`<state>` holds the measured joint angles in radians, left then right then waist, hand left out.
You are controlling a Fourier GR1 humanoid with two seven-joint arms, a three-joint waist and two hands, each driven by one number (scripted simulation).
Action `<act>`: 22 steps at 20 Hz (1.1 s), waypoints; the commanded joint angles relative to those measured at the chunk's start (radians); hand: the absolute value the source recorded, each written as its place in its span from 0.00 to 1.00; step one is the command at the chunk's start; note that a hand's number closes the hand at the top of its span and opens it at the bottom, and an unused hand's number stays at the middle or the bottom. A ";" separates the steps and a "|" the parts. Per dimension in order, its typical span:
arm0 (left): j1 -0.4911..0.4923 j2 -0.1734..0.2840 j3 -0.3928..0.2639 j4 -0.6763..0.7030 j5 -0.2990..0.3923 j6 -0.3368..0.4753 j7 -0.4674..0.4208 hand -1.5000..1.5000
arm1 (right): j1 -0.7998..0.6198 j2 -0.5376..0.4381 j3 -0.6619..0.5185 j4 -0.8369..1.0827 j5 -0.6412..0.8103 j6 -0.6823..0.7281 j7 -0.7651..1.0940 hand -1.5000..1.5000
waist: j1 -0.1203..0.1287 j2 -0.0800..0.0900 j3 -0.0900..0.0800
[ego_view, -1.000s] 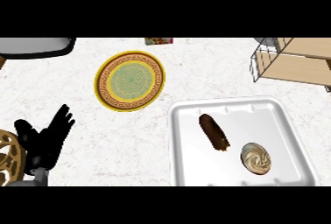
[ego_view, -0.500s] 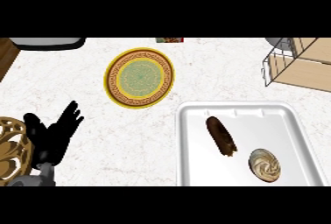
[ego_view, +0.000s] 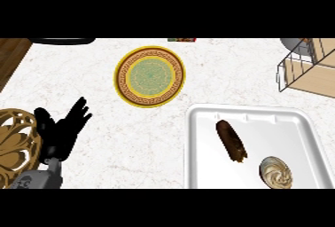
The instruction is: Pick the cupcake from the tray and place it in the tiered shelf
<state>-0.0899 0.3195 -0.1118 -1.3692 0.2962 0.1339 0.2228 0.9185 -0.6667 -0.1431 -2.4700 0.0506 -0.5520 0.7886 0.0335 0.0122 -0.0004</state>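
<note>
Cut off at the edges, or too small to read

The tiered shelf (ego_view: 306, 66) runs out past the right edge, only its wire end and wooden boards showing; a grey round thing (ego_view: 294, 44) behind it is mostly hidden. The golden openwork dish (ego_view: 14, 142) is cropped at the left edge. A dark object (ego_view: 60, 41) and a small coloured item (ego_view: 181, 40) (too little visible to name) are sliced off at the top. The tray (ego_view: 196, 146) and the cupcake (ego_view: 277, 173) are clipped along the bottom
</note>
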 commanded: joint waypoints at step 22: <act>0.010 -0.049 0.002 0.070 -0.031 -0.005 -0.002 0.50 | -0.559 -0.019 0.408 0.246 0.469 0.119 0.676 0.00 | -0.005 -0.001 -0.004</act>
<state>-0.0870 0.3006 -0.0982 -1.3597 0.2788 0.1203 0.2302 0.4408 -0.7387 0.2043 -2.2532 0.4276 -0.4467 1.2225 0.0392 0.0048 0.0016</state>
